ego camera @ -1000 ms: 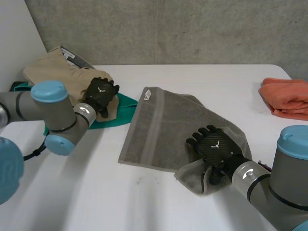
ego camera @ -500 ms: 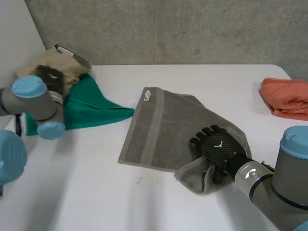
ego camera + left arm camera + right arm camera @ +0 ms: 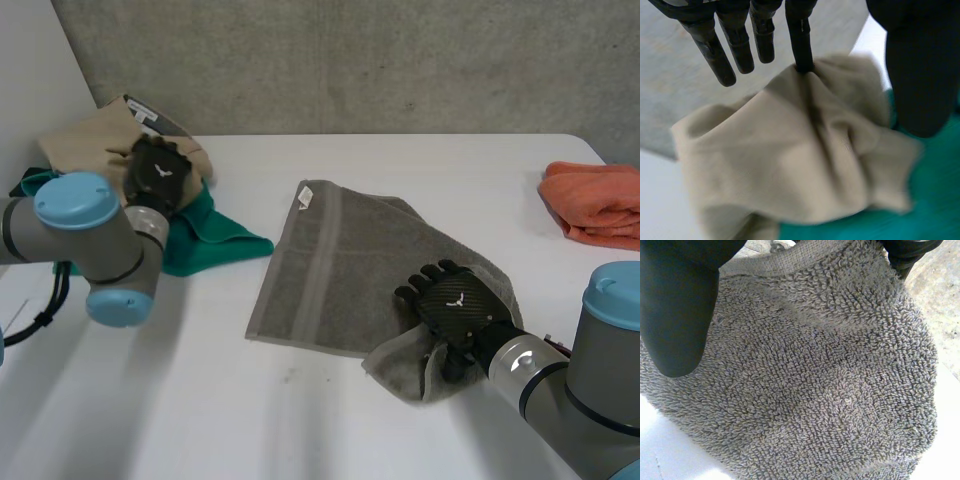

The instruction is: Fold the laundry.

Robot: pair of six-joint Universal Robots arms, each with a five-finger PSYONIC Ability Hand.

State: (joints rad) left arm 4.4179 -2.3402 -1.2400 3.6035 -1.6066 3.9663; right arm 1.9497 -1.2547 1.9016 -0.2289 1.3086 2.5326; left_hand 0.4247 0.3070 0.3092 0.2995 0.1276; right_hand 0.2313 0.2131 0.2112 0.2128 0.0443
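Taking the head view as a clock face centred on the white table [image 3: 400, 160], the grey terry-cloth towel [image 3: 340, 260] lies spread at the middle. Its near-right corner, at about 5 o'clock, is bunched into a lump. The black right hand [image 3: 455, 303] sits on that lump. In the right wrist view the pile of the towel bulges up between thumb and fingers, so the hand is clamped on that corner.

A small white sewn-in label [image 3: 305, 197] shows at the towel's far-left corner, toward 11 o'clock. Its writing is too small to read.

At 10 o'clock lies a crumpled beige fabric garment [image 3: 85, 140] on top of a flat green cloth [image 3: 215, 228]. The green cloth's pointed corner reaches toward the towel, just short of it. The black left hand [image 3: 158, 172] is moving fast over the beige garment. In the left wrist view its fingers [image 3: 722, 60] hang straight and spread, 1 fingertip poking the raised beige fold, and nothing is gripped.

A dark grey strip with a pale tag [image 3: 150, 115] lies on the far side of the beige heap; its print is illegible.

At 3 o'clock a folded orange terry towel [image 3: 595, 205] sits at the table's edge, well apart from the grey one. A rough grey concrete wall [image 3: 350, 60] closes 12 o'clock. Each hand's back carries a small white emblem.
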